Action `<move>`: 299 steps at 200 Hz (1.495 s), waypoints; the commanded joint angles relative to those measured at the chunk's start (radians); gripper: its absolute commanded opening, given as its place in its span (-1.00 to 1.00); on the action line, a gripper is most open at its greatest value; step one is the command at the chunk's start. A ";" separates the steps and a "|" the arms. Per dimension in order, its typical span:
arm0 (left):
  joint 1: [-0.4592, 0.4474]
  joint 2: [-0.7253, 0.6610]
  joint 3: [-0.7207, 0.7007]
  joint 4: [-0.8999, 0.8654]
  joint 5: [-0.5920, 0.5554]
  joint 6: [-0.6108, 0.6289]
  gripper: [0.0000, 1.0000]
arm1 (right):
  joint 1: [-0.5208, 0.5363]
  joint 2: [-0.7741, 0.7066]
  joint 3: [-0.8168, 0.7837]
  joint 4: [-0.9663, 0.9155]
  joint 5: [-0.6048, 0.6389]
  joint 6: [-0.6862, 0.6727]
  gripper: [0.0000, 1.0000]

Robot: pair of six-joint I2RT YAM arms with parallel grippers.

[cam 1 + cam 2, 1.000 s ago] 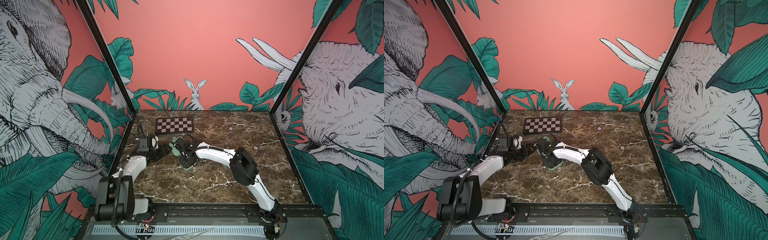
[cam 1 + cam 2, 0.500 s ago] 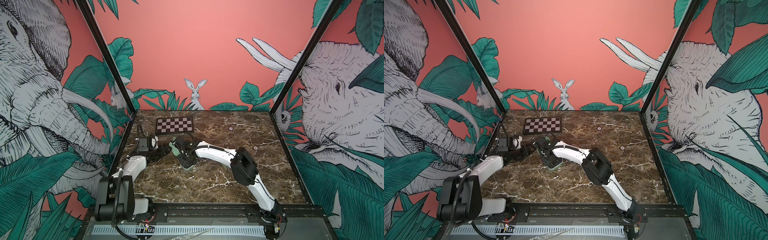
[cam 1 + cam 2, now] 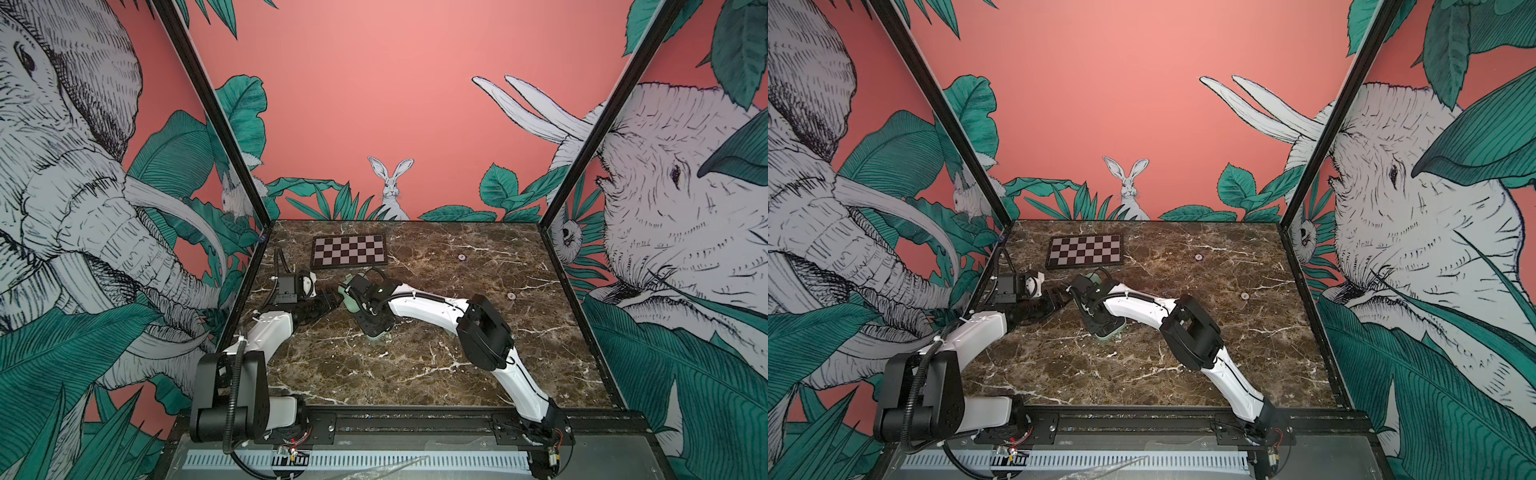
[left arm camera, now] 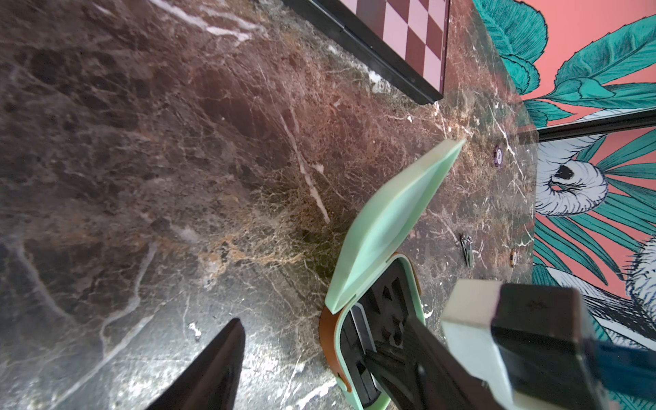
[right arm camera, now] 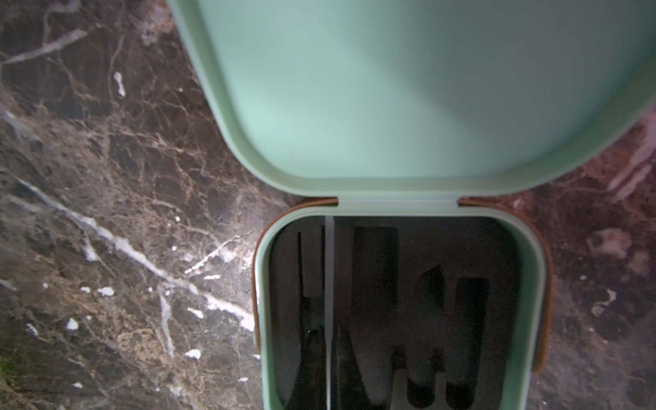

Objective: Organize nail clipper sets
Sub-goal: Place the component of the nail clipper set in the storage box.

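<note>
mint-green case [image 5: 262, 284] stands open on the marble table [image 5: 106, 177], right gripper [image 3: 372, 321] pinched closed just above its dark tray [image 5: 376, 255], left gripper [image 4: 323, 321] spread wide at the hinge end. best brace the base there and lower each tool straight into its slot; loose metal tools [image 4: 468, 248] lie beyond, to the right.

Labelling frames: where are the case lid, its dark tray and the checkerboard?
lid [image 5: 408, 88]: right wrist view, inner face.
tray [image 5: 411, 248]: right wrist view, between slots.
checkerboard [image 3: 349, 250]: in a top view, centre squares.

The raised mint lid [image 4: 387, 220] stood just ahead beside the left claw [image 4: 316, 337]; otherwise bare marble tabletop [image 4: 177, 142] lay free up to the checkerboard [image 4: 408, 32].
</note>
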 commanded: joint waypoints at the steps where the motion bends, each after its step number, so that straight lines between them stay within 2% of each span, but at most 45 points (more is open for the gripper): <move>1: 0.010 0.000 -0.010 0.011 0.008 0.002 0.46 | 0.009 0.032 -0.030 -0.011 0.026 0.013 -1.00; 92: 0.013 -0.007 -0.007 0.007 0.013 0.002 0.46 | 0.030 0.073 -0.078 -0.033 0.101 0.047 -1.00; 142: 0.013 -0.015 -0.006 0.002 0.022 0.000 0.46 | 0.031 0.074 -0.090 -0.033 0.088 0.057 -1.00; 185: 0.016 -0.038 -0.006 -0.012 0.018 0.002 0.46 | 0.030 0.117 0.053 -0.203 0.051 0.028 -1.00; 246: 0.015 -0.036 -0.010 -0.031 0.043 0.015 0.45 | 0.030 0.119 0.054 -0.248 0.006 0.027 -1.00; 299: 0.015 -0.018 -0.015 -0.020 0.052 0.005 0.43 | 0.026 0.168 0.195 -0.411 -0.023 -0.022 -1.00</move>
